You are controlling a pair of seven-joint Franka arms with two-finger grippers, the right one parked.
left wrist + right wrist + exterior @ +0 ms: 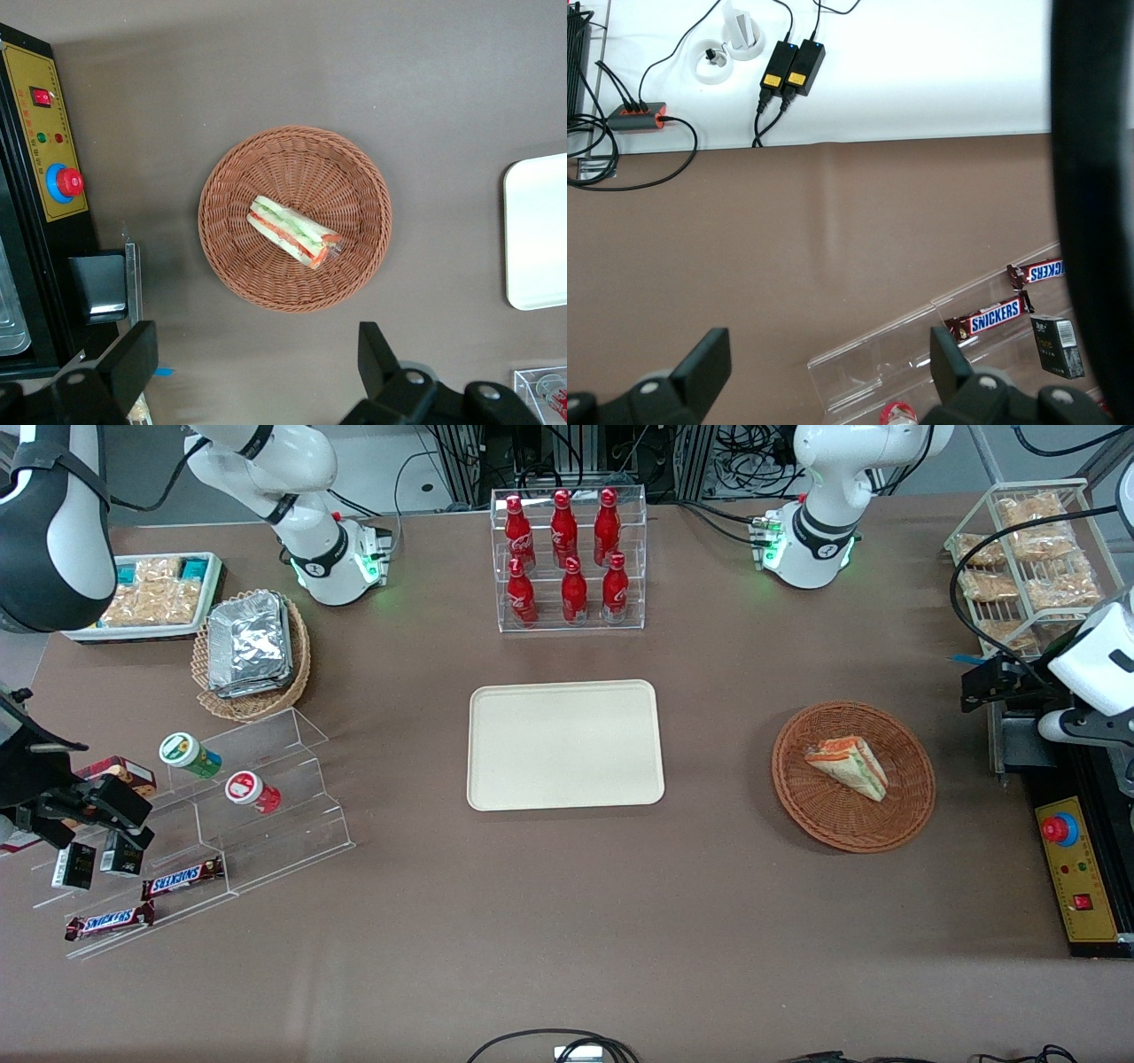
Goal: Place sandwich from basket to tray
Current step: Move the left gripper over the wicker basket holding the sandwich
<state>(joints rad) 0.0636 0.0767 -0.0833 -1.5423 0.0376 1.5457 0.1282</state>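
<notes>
Gripper (257, 372) above worktop (354, 71) near basket (295, 218), fingers (376, 354) spread wide, holding nothing; sandwich (294, 233) in basket; tray (537, 232) partly cut off.

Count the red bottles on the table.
6 red bottles in the clear rack, three per tier, farther from the camera than the tray. The end effector hovers open above the basket.

My table (567, 921) is covered in a matte brown sheet, evenly lit from above with soft shadows. At its edge farthest from the front camera stands a dark rack (567, 452) tangled with black cables. The right wrist view shows a white floor (921, 71) off the table's edge (power bricks (793, 69) and cords lying there).
</notes>
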